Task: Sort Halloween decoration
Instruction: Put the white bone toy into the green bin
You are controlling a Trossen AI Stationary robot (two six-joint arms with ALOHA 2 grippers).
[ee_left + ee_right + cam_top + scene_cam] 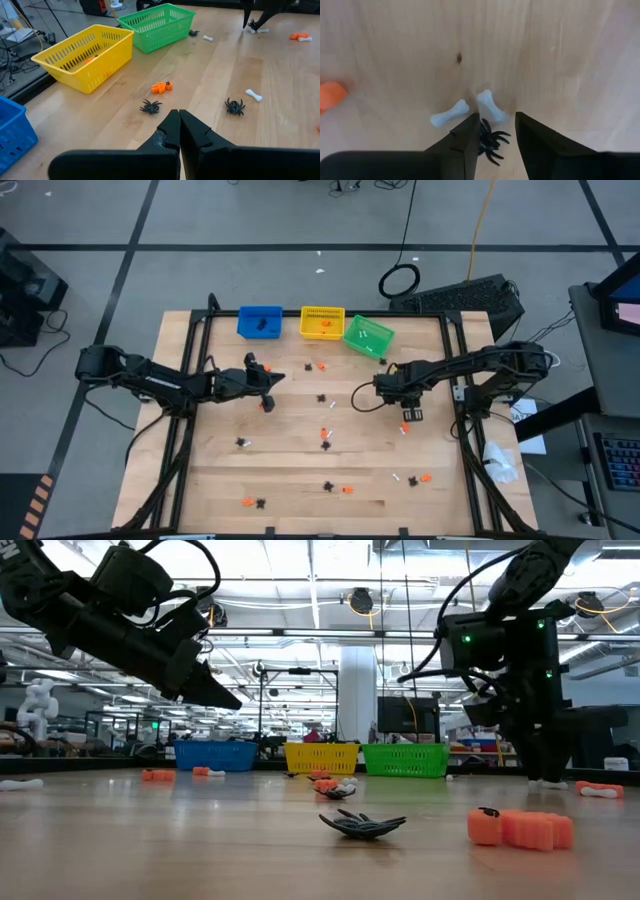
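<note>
Black spider point(489, 140) between the parted right pincer point(496, 131); two white bones point(470, 109) just beyond; left pincer point(179, 125) together.

Bright overhead lighting, soft blurred foreground.

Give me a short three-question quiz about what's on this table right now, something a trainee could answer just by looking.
1. True or false: the left end effector is shut with nothing in it.
2. Which thing lies between the fingers of the right end effector? A) an orange trinket B) a black spider C) a green basket
3. Fill in: from left to right in the high view, the baskets at the table's far edge are blue, ______, green.

Key
1. True.
2. B; two white bones lie just beyond it.
3. Yellow.
</note>
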